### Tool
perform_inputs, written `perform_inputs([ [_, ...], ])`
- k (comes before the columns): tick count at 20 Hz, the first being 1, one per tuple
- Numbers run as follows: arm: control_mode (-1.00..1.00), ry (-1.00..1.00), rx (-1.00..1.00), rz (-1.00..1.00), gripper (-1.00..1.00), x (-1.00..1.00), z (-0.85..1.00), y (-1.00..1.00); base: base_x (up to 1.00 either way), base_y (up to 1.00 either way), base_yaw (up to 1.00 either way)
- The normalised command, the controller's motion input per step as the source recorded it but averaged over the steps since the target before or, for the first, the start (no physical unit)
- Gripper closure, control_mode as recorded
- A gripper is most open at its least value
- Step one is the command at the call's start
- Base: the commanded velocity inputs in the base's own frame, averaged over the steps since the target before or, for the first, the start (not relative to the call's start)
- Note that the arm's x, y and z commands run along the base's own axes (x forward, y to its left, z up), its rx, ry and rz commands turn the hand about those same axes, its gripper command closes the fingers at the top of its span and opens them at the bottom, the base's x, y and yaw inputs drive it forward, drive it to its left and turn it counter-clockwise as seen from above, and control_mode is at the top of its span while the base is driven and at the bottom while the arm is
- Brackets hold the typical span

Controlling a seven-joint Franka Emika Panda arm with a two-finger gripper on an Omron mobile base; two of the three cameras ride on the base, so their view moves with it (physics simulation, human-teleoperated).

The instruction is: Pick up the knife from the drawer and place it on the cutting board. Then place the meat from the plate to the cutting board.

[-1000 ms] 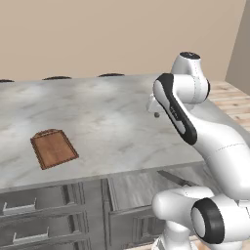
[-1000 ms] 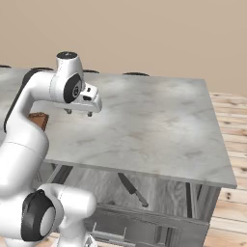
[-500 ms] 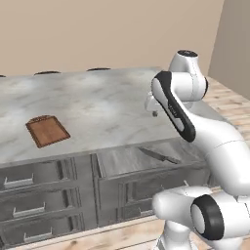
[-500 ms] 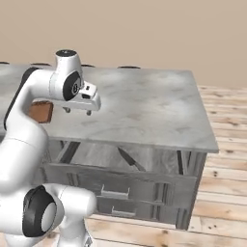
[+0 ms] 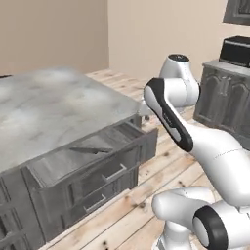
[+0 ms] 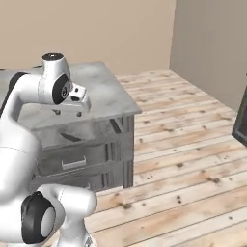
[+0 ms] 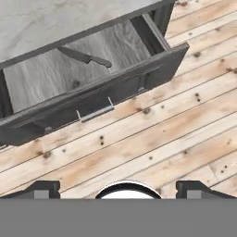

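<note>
Wood-plank floor (image 7: 152, 139), pale with dark knots, nearest item in the hand view, running beneath the pincer (image 7: 118, 187). Pincer: two dark finger tips far apart at the bottom of that view, spread wide, nothing between them; it hangs over the floor, in front of the drawer and well clear of it. In the right base view the pincer (image 6: 71, 112) sits under the white hand, just in front of the counter edge.

Drawer (image 7: 139, 76): wide, shallow, pulled out; dark grey panelled front, metal bar handle (image 7: 95, 112), grey wood-grain floor. Also seen in the left base view (image 5: 97, 171), standing open below the counter top.

Knife (image 7: 85, 56): lies flat on the drawer floor toward the back, partly under the counter overhang; dark blade, black handle, set diagonally. In the left base view the knife (image 5: 93, 150) appears as a slim dark shape mid-drawer. Untouched, well apart from the pincer.

Counter (image 5: 44, 112): grey marbled top, dark grey cabinet with further drawers below. Right base view shows its corner (image 6: 108, 91).

Far items: beige walls; dark cabinet (image 5: 222, 97) against the wall at right in the left base view, with a black box-like appliance (image 5: 237, 49) on top.
</note>
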Motion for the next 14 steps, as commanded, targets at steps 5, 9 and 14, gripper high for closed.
perform_inputs([
  [5, 1.00, 0.00, 0.00, 0.00, -1.00, 0.00, 0.00, 0.00, -0.33, 0.02, -0.97],
  [9, 1.00, 0.00, 0.00, 0.00, -1.00, 0.00, 0.00, 0.00, -0.62, 0.03, -0.94],
  [14, 1.00, 0.00, 0.00, 0.00, -1.00, 0.00, 0.00, 0.00, -0.98, 0.37, -0.66],
])
